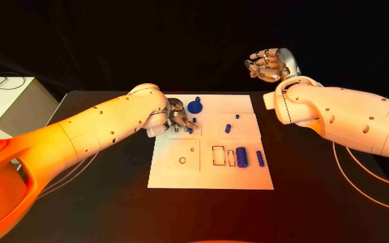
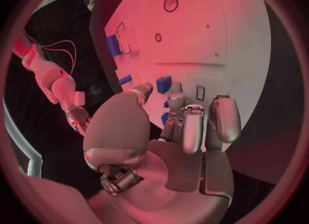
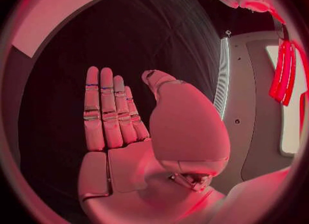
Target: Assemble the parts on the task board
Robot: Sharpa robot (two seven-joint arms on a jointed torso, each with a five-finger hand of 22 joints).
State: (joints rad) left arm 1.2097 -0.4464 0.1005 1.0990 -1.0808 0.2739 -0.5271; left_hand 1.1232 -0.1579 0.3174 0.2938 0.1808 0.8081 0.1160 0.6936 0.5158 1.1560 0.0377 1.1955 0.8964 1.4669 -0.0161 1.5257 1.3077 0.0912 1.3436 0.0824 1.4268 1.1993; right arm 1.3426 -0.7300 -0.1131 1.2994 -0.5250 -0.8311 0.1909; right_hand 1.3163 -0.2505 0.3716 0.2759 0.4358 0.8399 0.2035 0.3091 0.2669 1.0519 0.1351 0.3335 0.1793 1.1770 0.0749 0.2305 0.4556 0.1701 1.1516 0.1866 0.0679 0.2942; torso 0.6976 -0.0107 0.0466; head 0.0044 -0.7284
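Note:
The white task board [image 1: 243, 176] lies mid-table. My left hand [image 1: 180, 120] rests low over its left upper part, fingers curled down. In the left wrist view the thumb and a fingertip [image 2: 176, 99] close on either side of a small blue part [image 2: 164, 84] standing on the board [image 2: 212, 38]. A round blue part [image 1: 195, 107] lies just beyond that hand. Small blue pegs [image 1: 227, 128] lie mid-board, and a blue cylinder [image 1: 242, 156] and a thinner blue rod [image 1: 260, 158] lie lower right. My right hand [image 1: 271, 64] is raised beyond the board's far right corner, fingers [image 3: 106, 110] half curled, holding nothing.
The board has a round hole [image 1: 182, 160] and rectangular slots [image 1: 218, 156] in its near half. A white box [image 1: 20, 105] stands off the table's left edge. Cables [image 1: 357, 181] run along the black table [image 1: 105, 198] at the right.

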